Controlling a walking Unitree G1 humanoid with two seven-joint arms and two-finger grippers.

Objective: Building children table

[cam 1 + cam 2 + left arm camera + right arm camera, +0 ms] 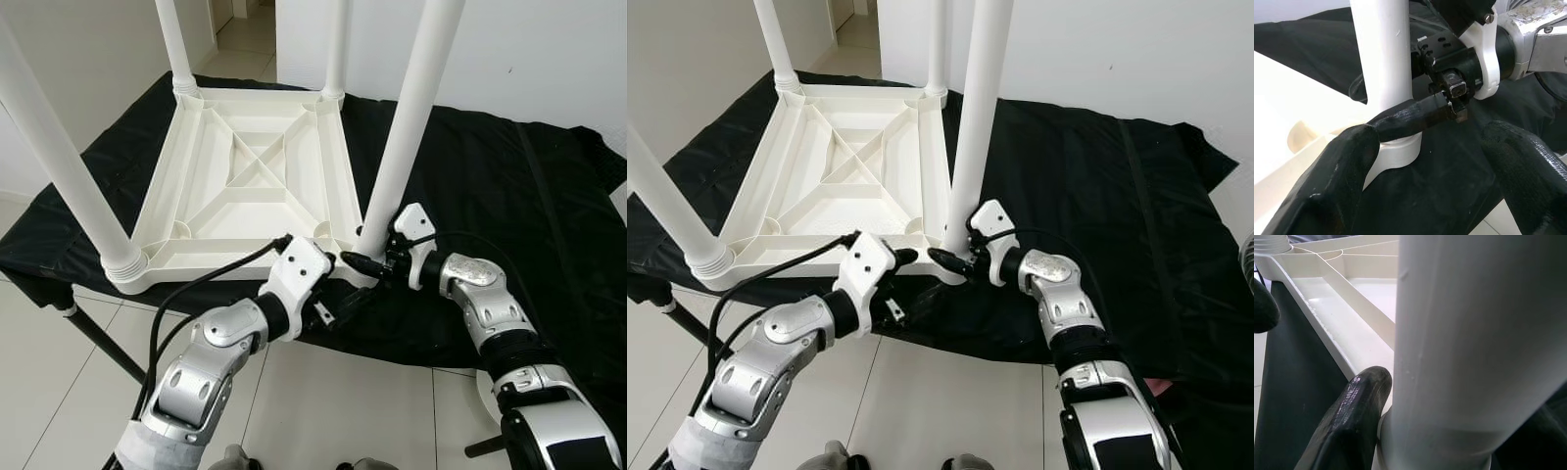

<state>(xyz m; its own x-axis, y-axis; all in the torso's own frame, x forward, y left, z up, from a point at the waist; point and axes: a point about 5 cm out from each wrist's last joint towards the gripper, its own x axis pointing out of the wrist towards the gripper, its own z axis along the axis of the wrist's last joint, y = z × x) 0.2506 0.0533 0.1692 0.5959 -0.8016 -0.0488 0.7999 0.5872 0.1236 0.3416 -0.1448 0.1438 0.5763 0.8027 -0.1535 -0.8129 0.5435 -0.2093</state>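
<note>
A white plastic children's table (245, 166) lies upside down on a black cloth, all its legs pointing up. My right gripper (367, 257) is at the base of the near right leg (411, 117), shut on it. In the right wrist view one black finger (1352, 421) presses against that leg (1474, 333). My left gripper (343, 291) hovers just in front of the same corner, open with nothing between its fingers (1327, 186). The left wrist view looks at the leg's base (1386, 73) with a right finger (1410, 120) crossing it.
The black cloth (509, 186) covers a low stand whose front edge is right below my grippers. A black metal support (98, 338) slants down at the left. Tiled floor (323, 401) lies in front, and a white wall and a doorway are behind.
</note>
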